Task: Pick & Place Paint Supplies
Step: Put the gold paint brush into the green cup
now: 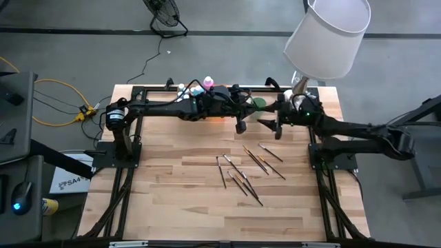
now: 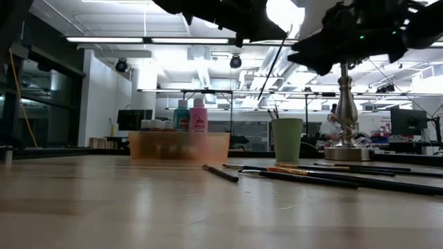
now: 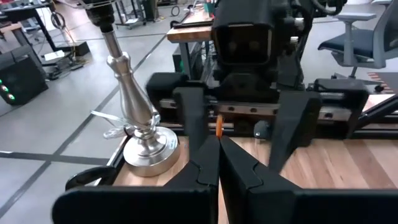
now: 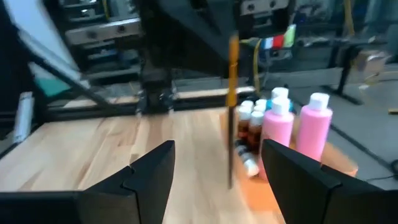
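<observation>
My left gripper [image 1: 240, 126] reaches across the far side of the table, over the orange tray [image 2: 178, 146] of paint bottles [image 4: 278, 127], and is shut on a thin paintbrush [image 4: 231, 118]. The brush hangs in the air [image 2: 275, 59] above the pale green cup [image 2: 286, 140], which holds other brushes. My right gripper [image 4: 214, 168] stands open just to the right of it [image 1: 278, 127], with the hanging brush in front of its fingers and nothing between them. Several dark brushes [image 1: 241, 171] lie flat on the wood. My left gripper pinches the paintbrush between its two shut fingers, close to its orange upper end [image 3: 219, 126], which sticks up just past the fingertips. The fingers come roughly level from the table's left and lie across the brush. The brush hangs below them, slightly tilted, clear of the table.
A table lamp with a silver base [image 2: 346, 149] and a white shade [image 1: 327, 34] stands at the far right corner, close behind my right gripper. The black frame rails [image 1: 131, 158] run along both sides. Bare wood [image 1: 172, 207] lies toward the near edge.
</observation>
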Tool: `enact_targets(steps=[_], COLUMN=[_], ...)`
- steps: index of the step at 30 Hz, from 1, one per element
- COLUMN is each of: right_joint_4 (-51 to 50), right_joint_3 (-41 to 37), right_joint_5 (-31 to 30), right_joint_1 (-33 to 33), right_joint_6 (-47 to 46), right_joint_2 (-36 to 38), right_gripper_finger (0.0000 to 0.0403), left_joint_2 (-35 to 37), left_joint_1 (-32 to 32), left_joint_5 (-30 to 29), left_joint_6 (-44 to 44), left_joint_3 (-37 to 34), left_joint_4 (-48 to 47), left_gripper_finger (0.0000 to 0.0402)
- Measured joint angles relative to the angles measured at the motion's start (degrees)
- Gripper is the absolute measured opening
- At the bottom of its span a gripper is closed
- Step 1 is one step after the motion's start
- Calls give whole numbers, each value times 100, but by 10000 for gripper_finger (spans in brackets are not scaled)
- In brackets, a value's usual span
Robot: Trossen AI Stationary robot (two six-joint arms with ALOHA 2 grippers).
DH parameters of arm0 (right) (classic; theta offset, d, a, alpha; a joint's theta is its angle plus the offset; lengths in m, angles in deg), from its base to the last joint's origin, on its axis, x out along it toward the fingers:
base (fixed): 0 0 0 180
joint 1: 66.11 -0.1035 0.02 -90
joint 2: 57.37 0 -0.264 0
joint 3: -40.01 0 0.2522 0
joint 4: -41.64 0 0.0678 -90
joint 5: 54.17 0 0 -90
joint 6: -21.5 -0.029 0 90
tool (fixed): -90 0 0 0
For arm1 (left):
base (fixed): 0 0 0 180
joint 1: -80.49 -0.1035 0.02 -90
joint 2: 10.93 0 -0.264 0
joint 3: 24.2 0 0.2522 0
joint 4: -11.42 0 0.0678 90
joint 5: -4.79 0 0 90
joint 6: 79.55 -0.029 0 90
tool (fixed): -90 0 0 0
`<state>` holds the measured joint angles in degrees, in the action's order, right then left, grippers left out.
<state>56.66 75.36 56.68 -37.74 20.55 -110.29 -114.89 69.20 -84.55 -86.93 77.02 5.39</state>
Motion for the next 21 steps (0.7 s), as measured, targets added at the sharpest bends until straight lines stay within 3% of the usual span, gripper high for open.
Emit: enact_targets(steps=[5, 12, 16, 21], right_joint_4=[844, 1408, 1468, 1566], right_joint_3=[0, 0, 0, 2], right_joint_5=[-390, -443, -444, -443], right_joint_1=[-114, -226, -223, -223], right_joint_6=[68, 65, 70, 70], right_joint_2=[-572, -944, -941, -945], right_gripper_finger=[235, 227, 188, 107], left_joint_2=[0, 0, 0, -2], left_joint_1=[2, 2, 2, 2], left_joint_5=[0, 19, 52, 56], left_joint_6=[-34, -33, -33, -33], left_joint_3=[0, 0, 0, 0], left_joint_4=[-11, -11, -11, -11], left_gripper_finger=[0, 0, 0, 0])
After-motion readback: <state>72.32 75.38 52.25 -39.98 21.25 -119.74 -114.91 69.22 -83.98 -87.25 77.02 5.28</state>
